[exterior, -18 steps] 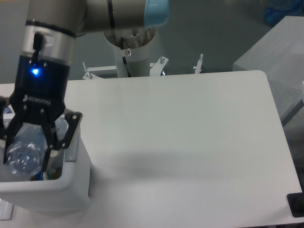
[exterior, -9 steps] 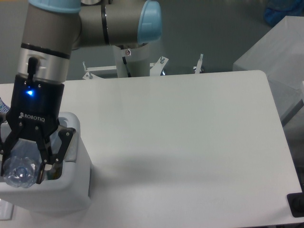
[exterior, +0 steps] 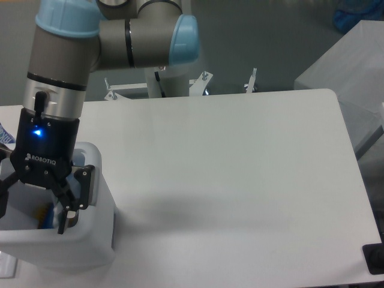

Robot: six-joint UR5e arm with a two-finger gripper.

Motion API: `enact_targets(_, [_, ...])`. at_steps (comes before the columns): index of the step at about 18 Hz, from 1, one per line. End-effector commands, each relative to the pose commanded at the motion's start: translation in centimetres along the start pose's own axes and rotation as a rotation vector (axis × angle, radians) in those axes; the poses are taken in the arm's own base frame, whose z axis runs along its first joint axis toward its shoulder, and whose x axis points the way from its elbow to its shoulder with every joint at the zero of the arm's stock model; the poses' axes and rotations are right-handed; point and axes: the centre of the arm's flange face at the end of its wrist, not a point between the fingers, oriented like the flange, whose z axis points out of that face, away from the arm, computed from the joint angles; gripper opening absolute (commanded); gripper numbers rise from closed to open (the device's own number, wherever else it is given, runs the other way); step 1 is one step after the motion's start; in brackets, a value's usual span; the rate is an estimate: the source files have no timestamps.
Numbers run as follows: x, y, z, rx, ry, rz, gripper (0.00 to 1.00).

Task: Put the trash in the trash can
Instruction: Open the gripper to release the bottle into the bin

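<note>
The white trash can (exterior: 90,249) stands at the table's front left corner. My gripper (exterior: 33,209) hangs just above its opening, with the fingers (exterior: 67,211) spread wide and nothing between them. A small blue and orange bit (exterior: 45,215), already there before the bottle went in, shows inside the bin between the fingers. The bottle is hidden by the gripper and the bin wall. The crumpled clear cup is out of view.
The white table (exterior: 240,168) runs to the right. A grey box (exterior: 351,54) stands beyond its right far corner. A black object (exterior: 374,259) sits at the front right edge. Metal clamps (exterior: 203,79) sit by the arm's base at the far edge.
The gripper went down over the trash can with the clear bottle, then opened. The bottle has left the fingers and dropped into the bin.
</note>
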Motion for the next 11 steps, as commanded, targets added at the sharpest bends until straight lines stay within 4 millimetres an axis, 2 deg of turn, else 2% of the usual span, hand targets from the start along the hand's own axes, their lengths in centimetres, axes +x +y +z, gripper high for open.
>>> enact_targets(2, [-1.7, 0.3, -0.1, -0.009, -0.025, 0.004, 1.00])
enact_targets(5, [-6.4, 0.9, -0.9, -0.030, -0.098, -0.033, 1.00])
enact_targets(8, [-8.8, 1.5, -2.4, -0.051, -0.134, 0.001, 1.00])
enact_targets(11, [-10.0, 2.0, -3.7, -0.099, -0.211, 0.059, 1.00])
